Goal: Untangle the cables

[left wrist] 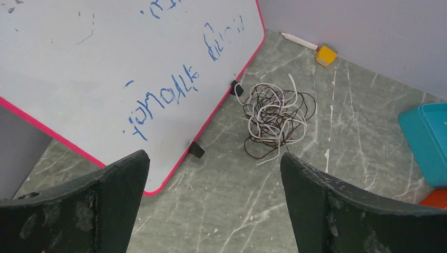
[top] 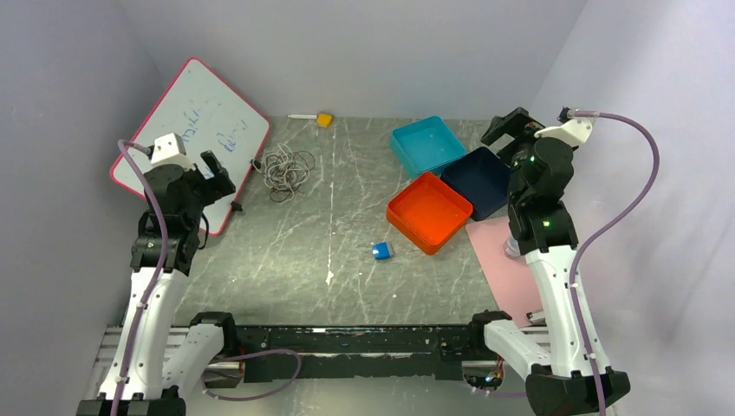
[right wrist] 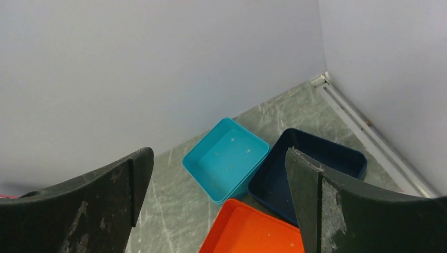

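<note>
While the left gripper [left wrist: 213,158] and right gripper [right wrist: 219,153] hang wide open and empty, the cables [left wrist: 275,117] lie tangled on the table [top: 329,234] beside the whiteboard [left wrist: 105,63]. They look light and limp; a loose outer loop seems the best hold.

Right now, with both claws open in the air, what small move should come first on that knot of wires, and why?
Probably the left gripper should ease forward and down toward the cables. They lie in one tangle beside the whiteboard, just ahead of that open, empty gripper; the right gripper hangs far off, near the teal tray.
</note>
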Controlling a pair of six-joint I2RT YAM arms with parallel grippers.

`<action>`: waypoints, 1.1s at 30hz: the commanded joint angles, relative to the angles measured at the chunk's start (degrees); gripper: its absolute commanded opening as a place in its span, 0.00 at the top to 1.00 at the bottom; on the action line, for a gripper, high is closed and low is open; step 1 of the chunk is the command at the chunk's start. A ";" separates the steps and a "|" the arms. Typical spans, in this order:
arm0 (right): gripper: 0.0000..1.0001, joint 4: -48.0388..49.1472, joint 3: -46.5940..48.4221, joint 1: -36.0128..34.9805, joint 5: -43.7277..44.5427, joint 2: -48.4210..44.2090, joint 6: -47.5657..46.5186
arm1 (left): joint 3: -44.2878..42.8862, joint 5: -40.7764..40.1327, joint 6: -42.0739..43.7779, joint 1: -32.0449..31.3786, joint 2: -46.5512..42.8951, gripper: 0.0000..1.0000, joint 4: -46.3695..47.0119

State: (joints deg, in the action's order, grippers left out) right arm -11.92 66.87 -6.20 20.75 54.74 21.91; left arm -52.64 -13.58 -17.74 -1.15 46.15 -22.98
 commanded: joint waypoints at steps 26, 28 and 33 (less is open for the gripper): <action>0.02 -4.69 -8.36 1.12 -15.98 3.51 7.28 | -11.28 20.77 2.22 1.15 21.08 0.01 -0.26; 0.02 -5.02 -9.04 1.12 -17.88 4.30 7.51 | -14.16 21.92 1.89 1.15 26.71 0.01 -0.52; 0.02 -4.96 -12.52 1.13 -21.44 4.78 7.71 | -21.27 24.96 1.82 1.03 38.90 0.01 0.12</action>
State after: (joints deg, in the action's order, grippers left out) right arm -16.32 56.12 -5.65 3.75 59.61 28.97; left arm -69.36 6.76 -15.86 -0.54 78.15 -23.51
